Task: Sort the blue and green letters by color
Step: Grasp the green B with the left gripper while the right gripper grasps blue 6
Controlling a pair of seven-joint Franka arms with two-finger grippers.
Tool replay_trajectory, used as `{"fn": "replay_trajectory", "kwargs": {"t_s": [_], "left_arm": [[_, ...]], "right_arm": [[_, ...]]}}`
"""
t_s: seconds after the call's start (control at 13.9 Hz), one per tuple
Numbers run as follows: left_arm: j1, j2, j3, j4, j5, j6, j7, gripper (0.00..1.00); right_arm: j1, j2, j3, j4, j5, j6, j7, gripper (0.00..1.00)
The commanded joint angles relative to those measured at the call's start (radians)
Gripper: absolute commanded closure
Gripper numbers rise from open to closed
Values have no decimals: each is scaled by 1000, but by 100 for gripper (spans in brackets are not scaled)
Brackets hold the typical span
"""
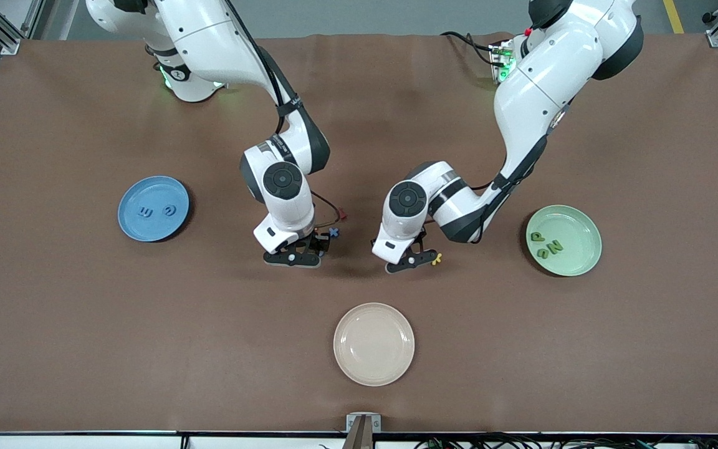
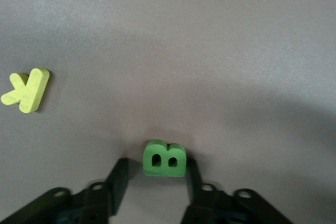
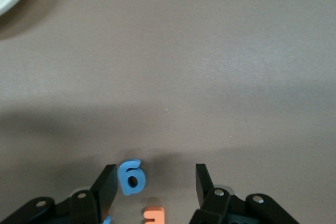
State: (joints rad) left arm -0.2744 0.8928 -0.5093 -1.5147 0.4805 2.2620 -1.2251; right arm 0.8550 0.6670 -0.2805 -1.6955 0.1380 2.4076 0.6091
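My left gripper [image 1: 410, 262] [image 2: 156, 174] is low over the mat with a green B [image 2: 165, 158] between its open jaws. One finger [image 2: 193, 174] touches the B and the other stands apart from it. My right gripper [image 1: 291, 257] [image 3: 156, 177] is open well above a blue 6 [image 3: 130, 177], which lies nearer to one finger [image 3: 107, 184]. A blue x [image 1: 333, 232] lies beside the right gripper. The blue plate [image 1: 131, 227] holds two blue letters [image 1: 145, 212]. The green plate [image 1: 583, 262] holds three green letters [image 1: 555, 246].
A yellow K [image 2: 26, 90] [image 1: 436, 257] lies beside the left gripper. An orange E [image 3: 154, 216] lies below the right gripper. A small red piece [image 1: 342, 216] lies by the blue x. An empty beige plate [image 1: 374, 343] sits nearer the front camera.
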Motion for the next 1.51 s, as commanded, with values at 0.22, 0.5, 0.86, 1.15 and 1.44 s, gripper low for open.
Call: {"fn": "replay_trajectory", "kwargs": {"t_s": [0.22, 0.5, 0.86, 1.15, 1.44], "left_arm": [[-2, -18, 25, 18, 24, -13, -19, 100], [53, -141, 12, 8, 13, -157, 2, 100], [216, -227, -54, -56, 12, -211, 97, 100], [383, -302, -80, -148, 10, -211, 292, 100], [570, -318, -136, -219, 12, -210, 455, 100]], "right_arm": [[4, 60, 18, 19, 49, 74, 12, 32], [10, 71, 20, 14, 49, 74, 14, 33], [18, 80, 20, 14, 49, 76, 14, 44], [19, 80, 20, 14, 49, 77, 14, 50], [25, 88, 20, 14, 49, 82, 14, 54]]}}
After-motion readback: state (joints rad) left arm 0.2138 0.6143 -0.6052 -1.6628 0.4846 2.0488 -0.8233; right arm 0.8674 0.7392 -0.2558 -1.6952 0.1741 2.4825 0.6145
